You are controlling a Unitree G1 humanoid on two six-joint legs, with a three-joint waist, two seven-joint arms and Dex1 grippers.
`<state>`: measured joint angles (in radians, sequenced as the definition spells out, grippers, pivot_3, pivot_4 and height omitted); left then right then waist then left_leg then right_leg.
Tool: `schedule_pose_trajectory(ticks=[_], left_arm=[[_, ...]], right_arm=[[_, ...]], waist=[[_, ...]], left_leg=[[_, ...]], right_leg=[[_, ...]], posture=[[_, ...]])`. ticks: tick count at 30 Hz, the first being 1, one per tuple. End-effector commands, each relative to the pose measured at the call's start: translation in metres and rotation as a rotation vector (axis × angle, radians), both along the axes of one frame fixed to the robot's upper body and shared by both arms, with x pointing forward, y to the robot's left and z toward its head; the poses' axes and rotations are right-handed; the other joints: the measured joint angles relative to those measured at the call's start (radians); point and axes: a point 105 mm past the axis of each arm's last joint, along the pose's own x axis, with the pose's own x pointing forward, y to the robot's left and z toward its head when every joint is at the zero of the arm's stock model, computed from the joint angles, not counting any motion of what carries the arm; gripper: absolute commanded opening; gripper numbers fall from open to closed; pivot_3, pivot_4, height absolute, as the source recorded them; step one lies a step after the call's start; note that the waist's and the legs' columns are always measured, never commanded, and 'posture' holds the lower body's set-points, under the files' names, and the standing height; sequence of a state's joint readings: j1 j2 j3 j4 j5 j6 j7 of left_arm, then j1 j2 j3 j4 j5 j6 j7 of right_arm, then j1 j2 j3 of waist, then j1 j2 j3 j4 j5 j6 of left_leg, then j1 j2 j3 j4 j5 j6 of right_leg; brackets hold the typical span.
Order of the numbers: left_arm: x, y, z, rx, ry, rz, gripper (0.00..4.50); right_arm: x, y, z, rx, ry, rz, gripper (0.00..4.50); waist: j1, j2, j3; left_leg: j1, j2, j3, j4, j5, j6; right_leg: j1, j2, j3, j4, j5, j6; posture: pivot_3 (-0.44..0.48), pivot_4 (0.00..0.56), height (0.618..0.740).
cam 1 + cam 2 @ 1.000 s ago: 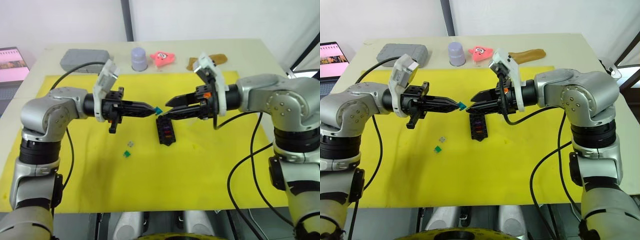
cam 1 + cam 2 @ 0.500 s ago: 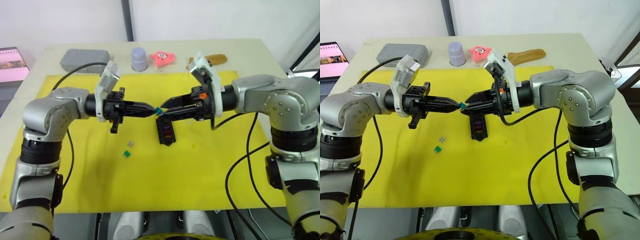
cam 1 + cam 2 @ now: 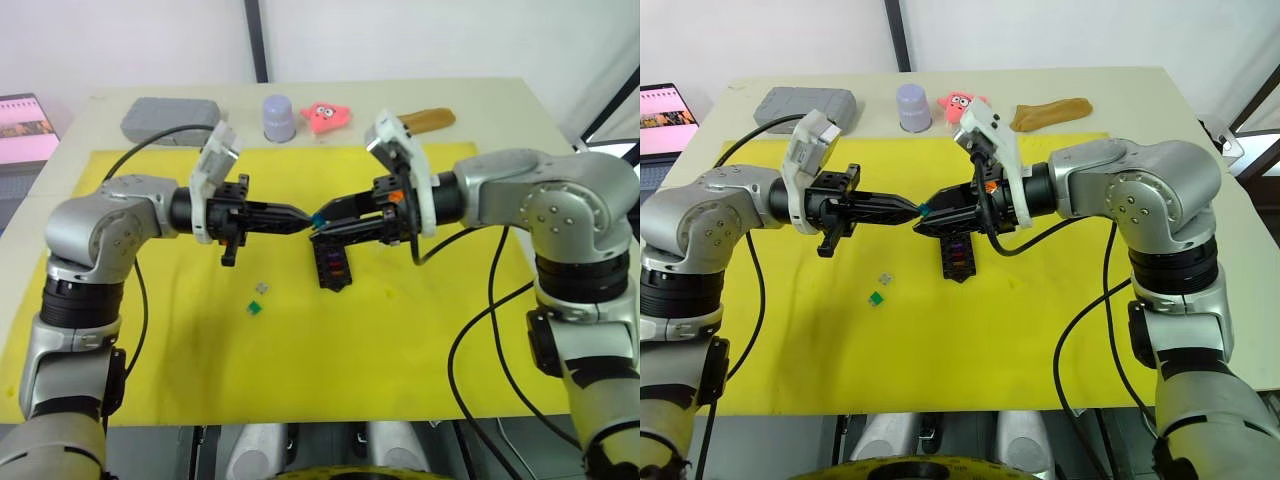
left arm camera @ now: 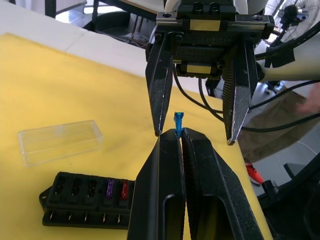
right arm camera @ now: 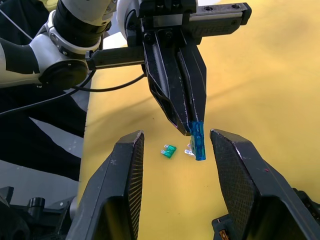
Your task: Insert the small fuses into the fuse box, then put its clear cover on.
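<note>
Two fuses [image 4: 116, 188], perhaps more, are seated in the fuse box [image 4: 87, 199]; a teal fuse [image 4: 178, 123] is pinched by the left end effector [image 4: 179, 136], the right end effector [image 5: 172, 145] is partly open, and the clear cover [image 4: 59, 141] is left off.

The fuse [image 5: 198, 142] is translucent blue plastic, the cover [image 4: 59, 141] clear glossy plastic, the fuse box [image 4: 87, 199] matt black plastic, the mat [image 3: 400, 340] smooth matt yellow.
</note>
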<state>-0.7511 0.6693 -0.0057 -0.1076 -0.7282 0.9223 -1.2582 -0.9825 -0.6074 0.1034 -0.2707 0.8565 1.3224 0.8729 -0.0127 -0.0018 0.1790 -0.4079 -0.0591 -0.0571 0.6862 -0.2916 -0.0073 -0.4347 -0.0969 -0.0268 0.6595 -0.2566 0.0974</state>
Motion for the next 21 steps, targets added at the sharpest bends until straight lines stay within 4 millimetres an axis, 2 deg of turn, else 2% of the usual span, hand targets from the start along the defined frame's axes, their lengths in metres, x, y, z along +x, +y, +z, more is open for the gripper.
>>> schedule_pose_trajectory(ticks=[1, 3, 6, 17, 20, 21], left_arm=[[-0.002, 0.001, 0.012, -0.008, -0.060, -0.003, 0.00], [-0.002, 0.001, 0.011, -0.007, -0.059, -0.003, 0.00], [-0.002, 0.002, 0.011, -0.006, -0.060, -0.002, 0.00], [0.003, 0.004, 0.006, 0.042, -0.047, 0.037, 0.00], [0.009, 0.009, -0.001, 0.107, -0.069, 0.081, 0.92], [0.010, 0.011, -0.005, 0.142, -0.086, 0.090, 1.40]], right_arm=[[-0.004, 0.000, 0.010, 0.011, -0.051, 0.020, 1.95], [-0.004, 0.000, 0.011, 0.010, -0.056, 0.019, 1.41], [-0.004, 0.000, 0.011, 0.006, -0.061, 0.018, 0.02], [-0.001, 0.000, 0.009, -0.016, -0.077, 0.017, 0.02], [0.004, -0.001, 0.006, -0.070, -0.123, 0.018, 0.00], [0.007, -0.001, 0.003, -0.103, -0.150, 0.020, 0.00]], waist=[[0.000, 0.000, 0.000], [0.000, 0.000, 0.000], [0.000, 0.000, 0.000], [-0.001, 0.000, 0.000], [-0.001, 0.000, 0.000], [-0.001, 0.000, 0.000]], left_leg=[[0.000, 0.000, 0.000, 0.000, 0.000, 0.000], [0.000, 0.000, 0.000, 0.000, 0.000, 0.000], [0.000, 0.000, 0.000, 0.000, 0.000, 0.000], [0.000, 0.000, 0.000, 0.000, 0.000, 0.000], [0.000, 0.000, 0.000, 0.000, 0.000, 0.000], [0.000, 0.000, 0.000, 0.000, 0.000, 0.000]], right_leg=[[0.000, 0.000, 0.000, 0.000, 0.000, 0.000], [0.000, 0.000, 0.000, 0.000, 0.000, 0.000], [0.000, 0.000, 0.000, 0.000, 0.000, 0.000], [0.000, 0.000, 0.000, 0.000, 0.000, 0.000], [0.000, 0.000, 0.000, 0.000, 0.000, 0.000], [0.000, 0.000, 0.000, 0.000, 0.000, 0.000]], posture=[[0.000, 0.150, 0.731], [0.000, 0.150, 0.731], [0.000, 0.150, 0.731], [0.000, 0.150, 0.731], [0.000, 0.150, 0.731], [0.000, 0.150, 0.731]])
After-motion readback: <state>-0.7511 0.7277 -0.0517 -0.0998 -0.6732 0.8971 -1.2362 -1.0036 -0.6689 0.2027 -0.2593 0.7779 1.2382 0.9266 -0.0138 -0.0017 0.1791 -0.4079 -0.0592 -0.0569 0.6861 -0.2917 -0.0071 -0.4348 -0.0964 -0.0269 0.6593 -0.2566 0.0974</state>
